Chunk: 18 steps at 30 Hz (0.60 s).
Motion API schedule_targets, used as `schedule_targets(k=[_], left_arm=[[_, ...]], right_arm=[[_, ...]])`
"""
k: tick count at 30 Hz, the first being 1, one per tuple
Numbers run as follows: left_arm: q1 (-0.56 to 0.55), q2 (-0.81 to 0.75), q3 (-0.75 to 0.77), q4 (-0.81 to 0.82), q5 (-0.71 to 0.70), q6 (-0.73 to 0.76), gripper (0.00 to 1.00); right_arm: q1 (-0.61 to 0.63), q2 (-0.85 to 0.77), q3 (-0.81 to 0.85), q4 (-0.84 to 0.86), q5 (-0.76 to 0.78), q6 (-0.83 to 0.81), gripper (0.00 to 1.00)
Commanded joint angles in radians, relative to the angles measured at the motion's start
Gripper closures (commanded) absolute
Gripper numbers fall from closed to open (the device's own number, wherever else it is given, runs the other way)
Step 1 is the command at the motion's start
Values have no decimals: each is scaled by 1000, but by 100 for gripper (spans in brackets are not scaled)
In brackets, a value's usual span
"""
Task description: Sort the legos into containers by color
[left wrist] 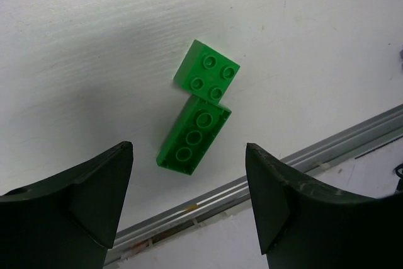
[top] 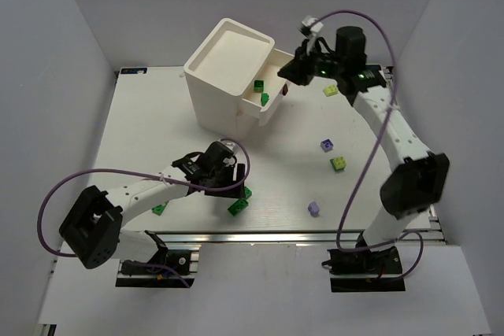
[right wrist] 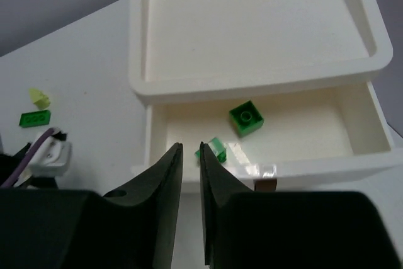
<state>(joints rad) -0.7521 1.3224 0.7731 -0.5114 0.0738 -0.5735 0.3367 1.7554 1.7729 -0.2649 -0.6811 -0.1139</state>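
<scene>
Near edge: the left gripper (left wrist: 189,148) is hanging low over the table (top: 150,123), jaws standing wide apart and gripping nothing. Two dark green bricks are lying just beyond its fingertips, touching corner to edge: one square four-stud brick (left wrist: 207,78) and one longer brick (left wrist: 192,141) lying upside down. The overhead view is showing a third dark green brick (top: 160,209) lying apart to the left, beside the left arm.

Middle of table, right half: two light purple bricks are lying well apart, one nearer (top: 314,208) and one farther (top: 327,145). One yellow-green brick (top: 339,164) is sitting between them.

Far zone: one white cabinet (top: 224,76) is standing with one drawer (right wrist: 365,133), the top one, pulled out. Two green bricks are lying inside this drawer: one (right wrist: 246,118) near its middle, one (right wrist: 213,149) against the front wall. The right gripper (right wrist: 191,147) is hovering above the drawer's front edge, jaws drawn to a narrow slit with nothing clamped between them. Beyond the drawer, one pale yellow-green brick (right wrist: 41,97) is lying alone on the table.
</scene>
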Motion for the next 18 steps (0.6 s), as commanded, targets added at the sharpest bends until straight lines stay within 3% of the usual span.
schedule_targets(k=[1, 2, 3, 6, 14, 18], left_arm=[[-19, 32, 51, 34, -37, 14, 19], [-20, 44, 58, 40, -34, 14, 19], [-30, 60, 72, 48, -31, 17, 18], [-50, 119, 115, 59, -38, 29, 16], [-78, 285, 210, -2, -147, 75, 16], [-89, 311, 218, -18, -189, 77, 24]], right_arm=[[-50, -210, -187, 133, -153, -43, 78], [-54, -244, -235, 154, -172, -44, 75], [-70, -302, -275, 174, -178, -47, 63], [-82, -382, -387, 164, -198, -63, 47], [-102, -504, -538, 106, -192, -90, 43], [-111, -525, -570, 78, -192, -107, 43]])
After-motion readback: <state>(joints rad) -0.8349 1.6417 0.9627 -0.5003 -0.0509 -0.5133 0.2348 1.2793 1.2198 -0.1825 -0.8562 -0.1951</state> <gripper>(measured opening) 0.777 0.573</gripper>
